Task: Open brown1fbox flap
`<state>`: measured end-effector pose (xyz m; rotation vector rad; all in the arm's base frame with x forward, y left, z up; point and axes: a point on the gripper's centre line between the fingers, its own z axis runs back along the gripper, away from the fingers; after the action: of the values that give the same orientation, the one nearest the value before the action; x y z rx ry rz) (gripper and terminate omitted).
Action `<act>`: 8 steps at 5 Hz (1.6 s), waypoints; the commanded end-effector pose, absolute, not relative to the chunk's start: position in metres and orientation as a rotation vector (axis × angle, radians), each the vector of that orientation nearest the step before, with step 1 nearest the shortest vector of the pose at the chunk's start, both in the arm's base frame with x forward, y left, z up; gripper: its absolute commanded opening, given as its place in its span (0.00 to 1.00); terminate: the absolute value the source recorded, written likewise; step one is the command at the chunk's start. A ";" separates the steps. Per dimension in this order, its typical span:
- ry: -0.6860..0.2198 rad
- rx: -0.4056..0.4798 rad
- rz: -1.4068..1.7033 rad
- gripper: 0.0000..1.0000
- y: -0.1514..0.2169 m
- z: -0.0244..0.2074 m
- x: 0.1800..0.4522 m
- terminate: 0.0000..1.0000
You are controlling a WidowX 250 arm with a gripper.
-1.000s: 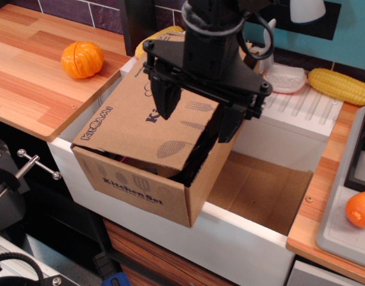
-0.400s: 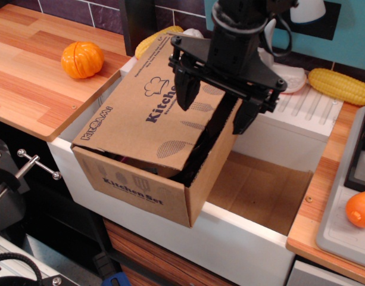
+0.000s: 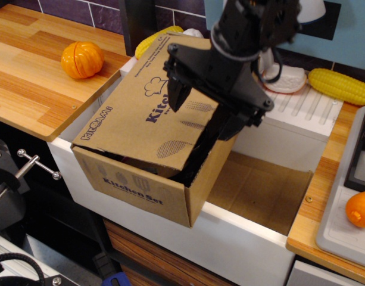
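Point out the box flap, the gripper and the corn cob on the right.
flap (image 3: pixel 152 122): the only camera view, on its printed outer face.
gripper (image 3: pixel 200 113): same view, midway between its fingertips.
corn cob (image 3: pixel 340 85): same view, on its yellow middle.

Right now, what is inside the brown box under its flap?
The flap covers most of the box opening. Only a dark gap shows along the front and right edges, with a hint of something reddish at the front. The open gripper hovers above; contents cannot be identified.

Wooden countertop (image 3: pixel 33 65) at left, white sink basin (image 3: pixel 247 238) centre, dark purple tiled wall (image 3: pixel 81 12) behind, teal panel (image 3: pixel 355 30) at right.
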<state>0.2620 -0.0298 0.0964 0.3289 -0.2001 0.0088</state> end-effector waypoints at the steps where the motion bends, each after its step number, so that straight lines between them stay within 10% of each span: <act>1: -0.230 0.313 0.010 1.00 -0.018 0.093 0.261 0.00; 3: -0.241 0.380 -0.025 1.00 -0.004 0.090 0.259 0.00; 8: -0.233 0.742 -0.175 1.00 0.055 0.171 0.263 0.00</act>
<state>0.2579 0.0605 0.1598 0.7468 -0.1928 -0.1965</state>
